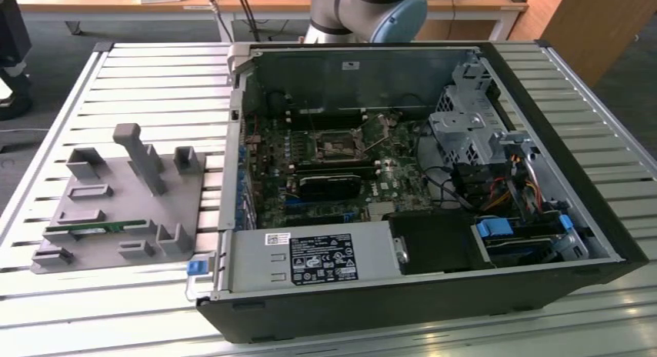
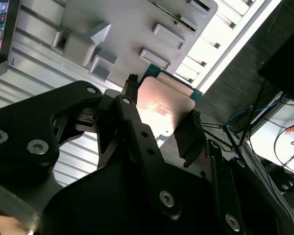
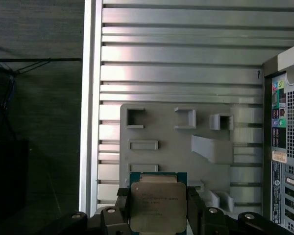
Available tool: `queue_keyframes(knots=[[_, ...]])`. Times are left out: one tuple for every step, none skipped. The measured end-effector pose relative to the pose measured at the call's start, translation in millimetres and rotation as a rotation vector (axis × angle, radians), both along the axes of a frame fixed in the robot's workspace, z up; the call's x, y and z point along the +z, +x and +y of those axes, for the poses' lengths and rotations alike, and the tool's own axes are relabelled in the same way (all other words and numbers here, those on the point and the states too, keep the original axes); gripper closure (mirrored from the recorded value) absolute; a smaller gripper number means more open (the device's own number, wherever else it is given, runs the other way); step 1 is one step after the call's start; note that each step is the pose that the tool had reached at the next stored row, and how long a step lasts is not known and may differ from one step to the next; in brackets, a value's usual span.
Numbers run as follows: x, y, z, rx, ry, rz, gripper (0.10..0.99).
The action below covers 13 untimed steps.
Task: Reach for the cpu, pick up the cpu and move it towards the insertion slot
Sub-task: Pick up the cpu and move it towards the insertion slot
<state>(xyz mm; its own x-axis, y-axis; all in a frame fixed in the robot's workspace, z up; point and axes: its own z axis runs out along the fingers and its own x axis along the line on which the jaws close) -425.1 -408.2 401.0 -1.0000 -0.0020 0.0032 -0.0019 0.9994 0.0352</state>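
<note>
Station report, read from the exterior view's left to its right. A grey fixture tray lies on the slatted table, with a green memory stick seated in one of its holders. In both wrist views the gripper hangs above this tray; its jaws are drawn in to the chip's width and press on two opposite edges of the cpu; the cpu appears lifted clear of the tray, metal lid towards the cameras, green rim showing along one side. Further to the exterior view's right stands the open computer case; the insertion slot sits on the board inside it, well apart from the tray.

Handling assessment: the cpu is judged light, thin and rigid; its smooth metal lid is likely slippery, so the present hold on the edges of the green rim is the sound one; the underside contacts are judged fragile and best left untouched; modest clamping force is advised, with the chip kept level.
</note>
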Motion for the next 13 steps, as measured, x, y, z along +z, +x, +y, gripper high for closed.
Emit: queue_keyframes(knots=[[0.0, 1.6, 0.0, 0.0, 0.0, 0.0, 0.541], [0.0, 3.5, 0.0, 0.0, 0.0, 0.0, 0.541], [0.0, 5.5, 0.0, 0.0, 0.0, 0.0, 0.541], [0.0, 7.7, 0.0, 0.0, 0.0, -0.0001, 0.541], [0.0, 9.6, 0.0, 0.0, 0.0, 0.0, 0.541], [0.0, 11.3, 0.0, 0.0, 0.0, -0.0001, 0.541], [0.0, 12.6, 0.0, 0.0, 0.0, 0.0, 0.541], [0.0, 13.8, 0.0, 0.0, 0.0, -0.0001, 0.541], [0.0, 15.1, 0.0, 0.0, 0.0, 0.0, 0.541], [0.0, 16.3, 0.0, 0.0, 0.0, 0.0001, 0.541], [0.0, 17.4, 0.0, 0.0, 0.0, 0.0, 0.541], [0.0, 18.5, 0.0, 0.0, 0.0, 0.0, 0.541], [0.0, 19.5, 0.0, 0.0, 0.0, 0.0, 0.541]])
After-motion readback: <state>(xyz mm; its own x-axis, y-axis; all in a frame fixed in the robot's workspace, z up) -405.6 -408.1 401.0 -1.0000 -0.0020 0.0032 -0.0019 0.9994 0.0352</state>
